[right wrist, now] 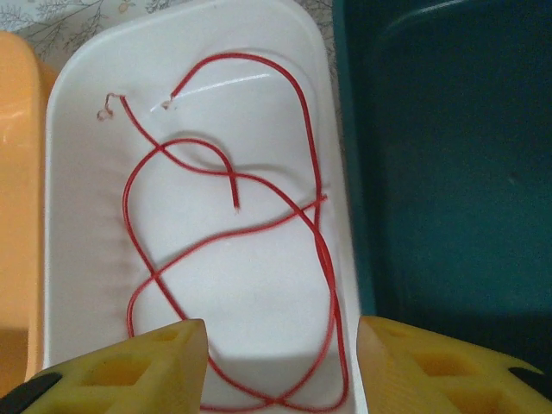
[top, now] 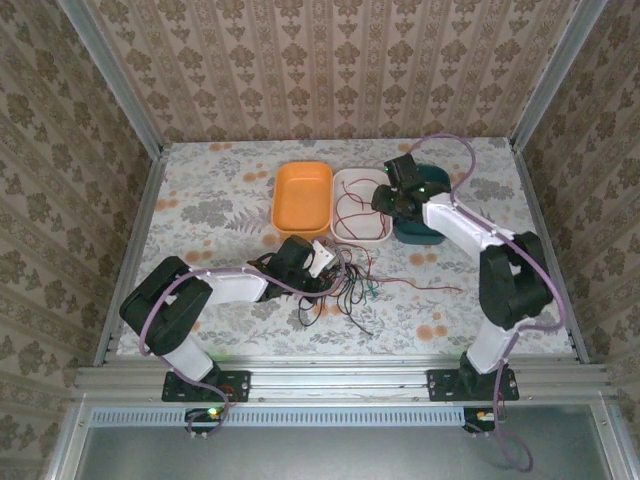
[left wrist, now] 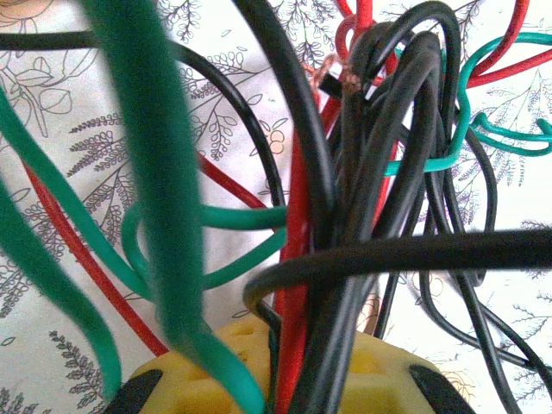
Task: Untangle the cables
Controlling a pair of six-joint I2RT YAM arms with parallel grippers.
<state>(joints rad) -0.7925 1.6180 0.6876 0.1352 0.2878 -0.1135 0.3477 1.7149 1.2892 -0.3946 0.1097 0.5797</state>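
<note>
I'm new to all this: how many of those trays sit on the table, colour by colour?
Orange tray: 1
White tray: 1
Teal tray: 1
Total: 3 trays

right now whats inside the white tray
Loose red cables, apparently two strands, lie looped on the floor of the white tray. The open right gripper hangs above it; the tray's near end is in plain view, with red cable there too.
</note>
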